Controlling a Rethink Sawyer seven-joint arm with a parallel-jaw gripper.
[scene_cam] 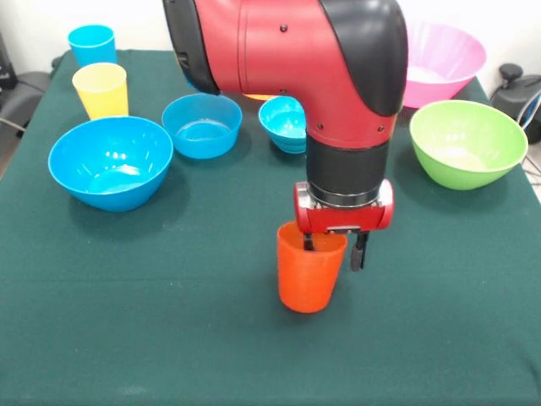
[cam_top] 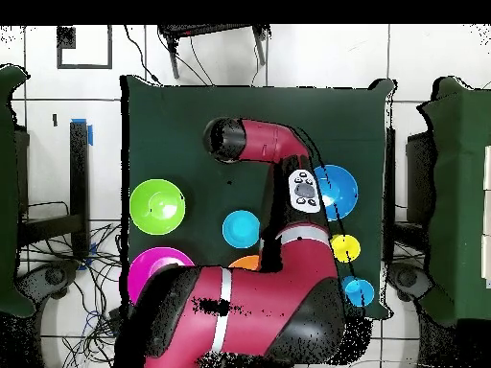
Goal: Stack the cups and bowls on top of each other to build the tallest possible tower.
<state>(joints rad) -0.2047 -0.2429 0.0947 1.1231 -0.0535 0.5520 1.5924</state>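
The orange-red ribbed cup (scene_cam: 311, 275) stands upright on the green table near the middle front. My gripper (scene_cam: 334, 247) hangs over its right rim, open, with one finger (scene_cam: 308, 243) inside the cup and the other outside the wall. Further back are the yellow cup (scene_cam: 101, 89) and the sky-blue cup (scene_cam: 91, 42). The bowls stand apart: a large blue bowl (scene_cam: 110, 161), a medium blue bowl (scene_cam: 201, 125), a small blue bowl (scene_cam: 285, 123), a green bowl (scene_cam: 467, 142) and a pink bowl (scene_cam: 439, 59). No tower is in view. In the overhead view the arm hides the orange-red cup and the gripper.
A sliver of a yellow-orange bowl (cam_top: 247, 261) shows beside the arm in the overhead view. The green tablecloth (scene_cam: 169, 338) runs to the front edge. Chairs and cables lie round the table.
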